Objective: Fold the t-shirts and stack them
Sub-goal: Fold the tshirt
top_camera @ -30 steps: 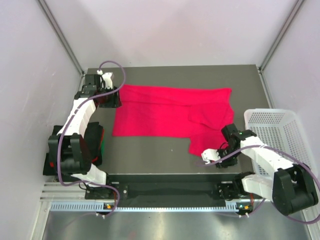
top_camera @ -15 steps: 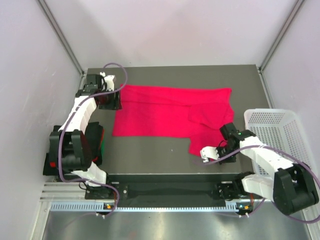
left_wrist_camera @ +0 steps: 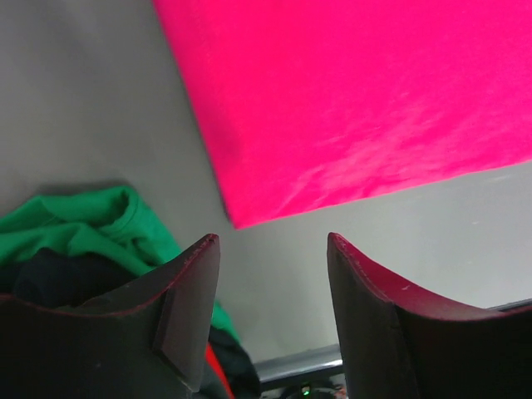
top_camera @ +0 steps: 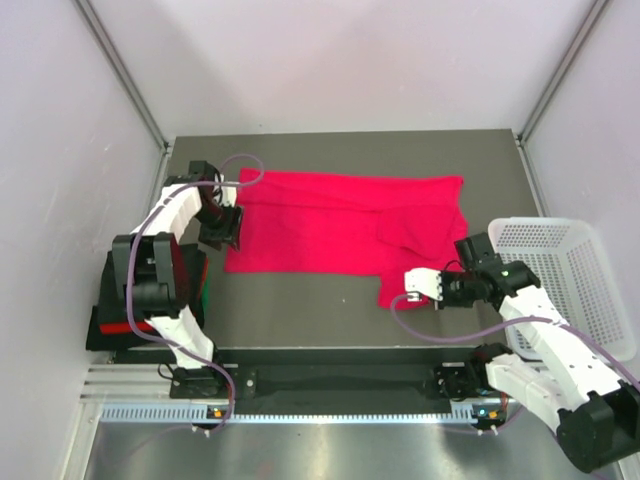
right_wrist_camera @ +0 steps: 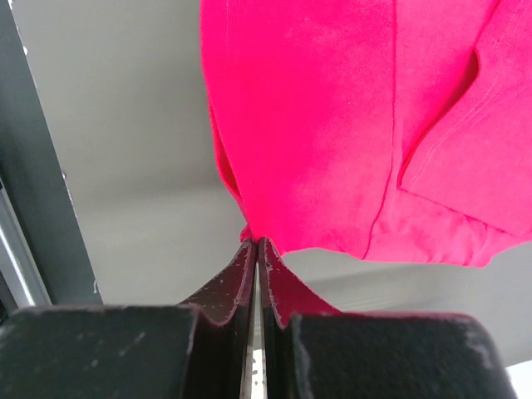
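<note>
Currently, the magenta shirt (top_camera: pixel 330 220) lies spread across the far half of the table (top_camera: pixel 300 315), its far hem close to the table's far edge and its left edge just beside my left gripper (top_camera: pixel 228 228).

Left jaws stand moderately apart with nothing between them. In the left wrist view they hang over the shirt's near-left corner (left_wrist_camera: pixel 357 100), and grey table shows through the gap.

My right gripper (top_camera: pixel 410 290) sits at the shirt's near-right corner. In the right wrist view its jaws are pressed together, with the cloth's corner (right_wrist_camera: pixel 316 108) drawn into the tips.

Room for moving:
- A bare strip of table runs between the shirt's near edge and the near rail.
- A narrower strip runs along the right side.

The folded pile (top_camera: pixel 190 280) sits on the table's near-left corner, partly behind my left arm, with green cloth (left_wrist_camera: pixel 91 224) showing.

The white mesh basket (top_camera: pixel 540 223) stands on the table at the right edge. Only its mesh floor shows, and my right arm crosses its near-left corner.
</note>
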Tool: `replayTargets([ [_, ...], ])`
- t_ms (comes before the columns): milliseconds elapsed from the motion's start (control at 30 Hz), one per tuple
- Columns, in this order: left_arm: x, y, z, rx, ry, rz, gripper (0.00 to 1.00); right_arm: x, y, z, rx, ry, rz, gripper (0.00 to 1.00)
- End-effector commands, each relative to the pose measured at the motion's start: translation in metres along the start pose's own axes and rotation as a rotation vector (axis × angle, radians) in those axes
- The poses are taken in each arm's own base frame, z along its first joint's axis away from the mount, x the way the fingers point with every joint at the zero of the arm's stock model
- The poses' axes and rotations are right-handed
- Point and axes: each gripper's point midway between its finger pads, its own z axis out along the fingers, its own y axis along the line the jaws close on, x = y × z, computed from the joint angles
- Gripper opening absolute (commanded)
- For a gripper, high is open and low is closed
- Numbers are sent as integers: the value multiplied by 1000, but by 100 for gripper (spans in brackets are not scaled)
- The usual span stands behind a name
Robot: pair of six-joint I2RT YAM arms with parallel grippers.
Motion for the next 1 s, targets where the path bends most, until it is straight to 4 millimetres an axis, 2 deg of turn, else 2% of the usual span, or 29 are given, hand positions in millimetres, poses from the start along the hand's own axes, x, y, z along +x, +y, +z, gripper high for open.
replayTargets([
  [0, 5, 14, 0, -67, 64, 24, 56, -9, -6, -7, 33, -44, 40, 0],
  [167, 18, 22, 10, -95, 147, 14, 52, -8, -11, -11, 49, -35, 35, 0],
  [300, 35, 19, 21, -69, 199, 9, 51, -9, -14, -11, 56, -40, 31, 1],
  [600, 45, 14, 44, -17, 246, -2, 51, -10, -16, -9, 47, -42, 39, 1],
  [733, 51, 18, 52, -30, 264, 1, 49, -9, -16, -8, 50, -38, 45, 1],
  [867, 58, 17, 59, -19, 287, 6, 35, -8, -15, -6, 51, -35, 49, 1],
  [900, 59, 16, 61, -11, 293, 5, 22, -7, -15, -5, 55, -34, 50, 1],
  [967, 61, 12, 63, 14, 306, 2, 7, -5, -17, -5, 65, -26, 60, 0],
])
